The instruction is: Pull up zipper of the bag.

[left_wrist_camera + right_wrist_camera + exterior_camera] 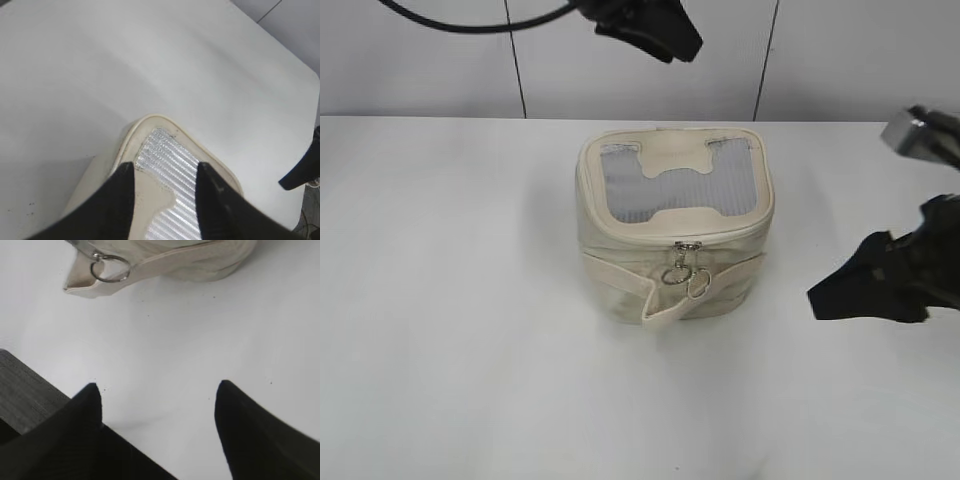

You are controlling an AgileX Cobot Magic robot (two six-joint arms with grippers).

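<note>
The bag (672, 225) sits mid-frame, its zipper (684, 262) pulls front-centre. Both grippers, left (165, 170) and right (157, 390), are spread and empty. The zipper already looks shut, and both grippers are clear of the bag.

In the exterior view the left gripper (660, 35) is cut by the top edge and the right gripper (865, 290) by the right edge, so neither arm shows. The bag (670, 235) hides its own far side and most of the zipper (686, 247). Both wrist views crop the bag (150, 150) (200, 260); only one ring (110, 269) shows in the right one.
</note>
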